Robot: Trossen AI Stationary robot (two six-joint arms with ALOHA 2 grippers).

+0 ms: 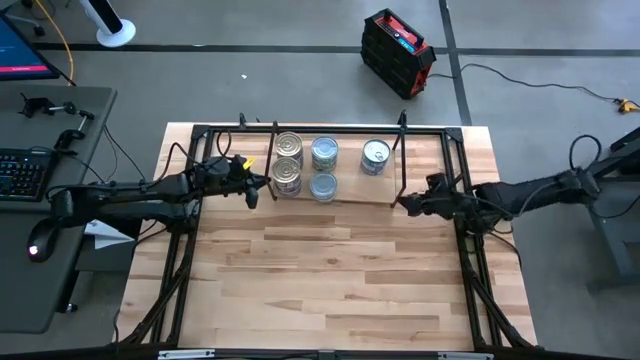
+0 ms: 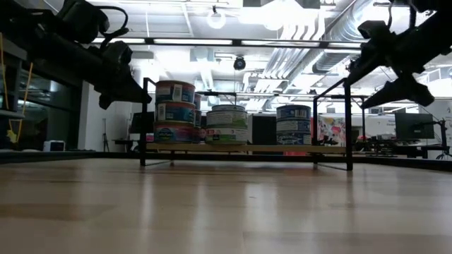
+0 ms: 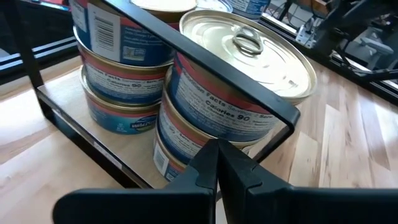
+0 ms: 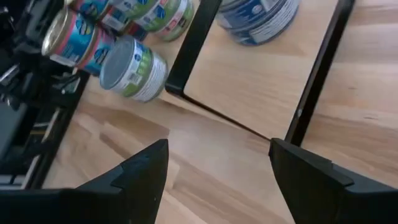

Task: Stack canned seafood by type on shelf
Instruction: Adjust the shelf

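Fingers on the left gripper (image 1: 256,190) are seen pinched together with nothing between them, parked just left of the shelf (image 1: 350,198) in the upper middle of the high view. Fingers on the right gripper (image 1: 402,203) are spread wide and empty, hung off the shelf's right end, close to a black upright (image 4: 317,81).

All the canned seafood is found on the shelf, so nothing is left loose on the bench (image 1: 330,280). 5 stacks can be counted from above: 2 gold-lidded stacks (image 1: 288,145) at the left end, 2 silver-blue stacks (image 1: 324,152) right beside them, and 1 more silver-lidded stack (image 1: 376,153) set apart toward the right.

From the low view, the gold stack (image 2: 175,113) at centre left is seen to be 3 tins tall, the green-labelled one (image 2: 227,125) next to it is lower, and the blue-labelled one (image 2: 293,125) sits further right.

In the left wrist view, a gold pull-tab lid (image 3: 252,50) is shown right behind the shelf's black wire.
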